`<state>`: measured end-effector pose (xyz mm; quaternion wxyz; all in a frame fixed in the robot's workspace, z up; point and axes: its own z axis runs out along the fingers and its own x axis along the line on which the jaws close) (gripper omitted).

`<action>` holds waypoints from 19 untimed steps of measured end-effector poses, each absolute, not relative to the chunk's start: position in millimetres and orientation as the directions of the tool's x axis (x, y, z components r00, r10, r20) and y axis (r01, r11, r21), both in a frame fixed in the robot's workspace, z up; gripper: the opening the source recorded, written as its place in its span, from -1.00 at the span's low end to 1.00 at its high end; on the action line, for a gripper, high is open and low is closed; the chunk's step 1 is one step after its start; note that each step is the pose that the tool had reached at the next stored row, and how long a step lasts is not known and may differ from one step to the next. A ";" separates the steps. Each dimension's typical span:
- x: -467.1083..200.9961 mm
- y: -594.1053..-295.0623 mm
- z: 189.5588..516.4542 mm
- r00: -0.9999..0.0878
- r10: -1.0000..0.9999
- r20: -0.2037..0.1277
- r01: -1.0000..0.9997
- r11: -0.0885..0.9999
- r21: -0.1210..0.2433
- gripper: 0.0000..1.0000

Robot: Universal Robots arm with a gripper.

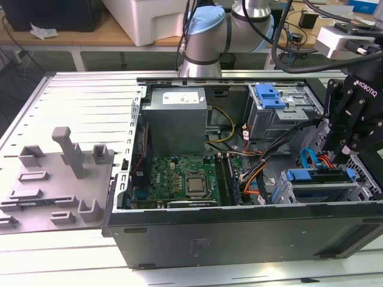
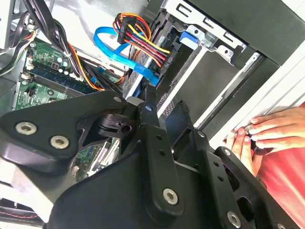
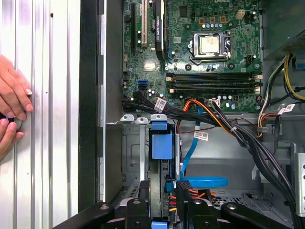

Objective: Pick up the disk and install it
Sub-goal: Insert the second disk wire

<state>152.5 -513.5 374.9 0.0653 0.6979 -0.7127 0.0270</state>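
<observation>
While the claw (image 1: 340, 160) hung over the lower drive cage (image 1: 359, 190) of the open PC case (image 1: 239, 233), the disk (image 1: 317, 175) sat directly beneath it, standing on edge in that cage w/ its blue carrier edge facing up toward the claw. Its long axis ran along the exterior view's left-right, parallel to the case's near wall; the thicker blue tab end pointed away from the claw, toward the motherboard (image 1: 185, 176). In the first wrist view the blue carrier (image 3: 161, 145) lay straight ahead of the claw (image 3: 161, 202), lengthwise in line w/ it. Whether the claw was gripping or just straddling the disk, I couldn't tell.

A blue data cable (image 1: 308, 158) and orange/red/yellow power leads (image 2: 143, 36) looped just beside the claw (image 2: 162, 107). Farther off, past the cables, stood the upper cage w/ a blue latch (image 1: 269, 95).

The case lay on its side on a slotted aluminium table (image 1: 78, 89). A grey fixture plate (image 1: 54, 179) sat well apart from the claw, beyond the case. A person's hands (image 3: 12, 109) rested on the table outside the case wall, near the claw. Behind were benches, a white box (image 1: 149, 18) and loose cabling.
</observation>
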 end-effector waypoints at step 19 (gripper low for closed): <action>152.0 -513.5 374.9 -0.017 -0.991 0.131 -0.998 0.025 0.053 -0.28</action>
